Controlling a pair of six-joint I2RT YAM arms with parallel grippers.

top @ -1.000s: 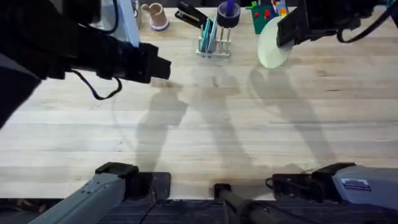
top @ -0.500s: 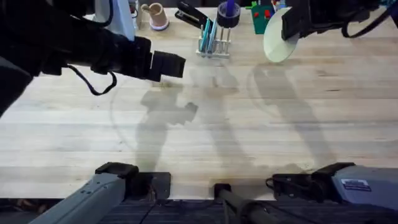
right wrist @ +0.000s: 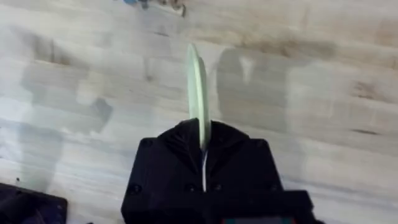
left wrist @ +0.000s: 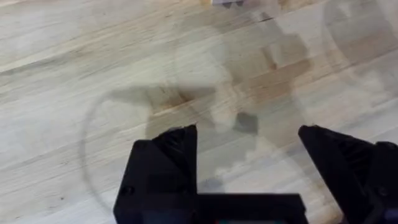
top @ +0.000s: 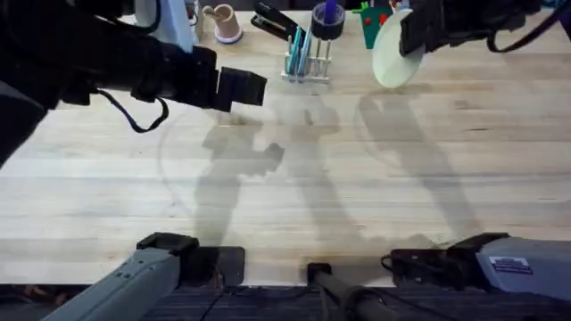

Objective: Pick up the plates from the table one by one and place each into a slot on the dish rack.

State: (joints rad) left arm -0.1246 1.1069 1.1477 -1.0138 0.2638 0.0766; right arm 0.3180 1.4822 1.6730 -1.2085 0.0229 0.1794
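Right tool (top: 412,37): clamped on the pale plate (top: 391,55), held on edge above the table (top: 357,196).
Toward the dish rack (top: 305,59) from it: open air, with the green baseplate (top: 376,23) just behind.
Under the plate: bare wood.
Left tool (left wrist: 249,155): fingers spread, only bare table between and beneath them.
Ahead of left tool: the rack stands near, with open table between them.
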